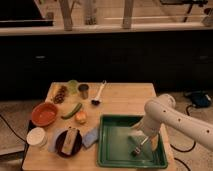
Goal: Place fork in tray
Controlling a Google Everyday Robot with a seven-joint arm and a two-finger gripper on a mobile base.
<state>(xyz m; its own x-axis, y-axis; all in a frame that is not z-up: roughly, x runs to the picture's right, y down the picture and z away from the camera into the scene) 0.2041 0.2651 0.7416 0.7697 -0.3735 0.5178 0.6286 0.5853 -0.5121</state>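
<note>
The fork lies low over the near right floor of the tray, tines toward the near side. The gripper sits directly above it; whether the claw grips or has let go cannot be told. To finish well, be sure the claw is open and the fork rests flat, then lift straight up, clear of the far rim.

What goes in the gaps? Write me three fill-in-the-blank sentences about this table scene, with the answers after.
1. The gripper hovers over the green ____.
2. The fork lies inside the tray, near its ____ side.
3. The bowl left of the tray is ____ in colour.

Answers: tray; right; orange
</note>
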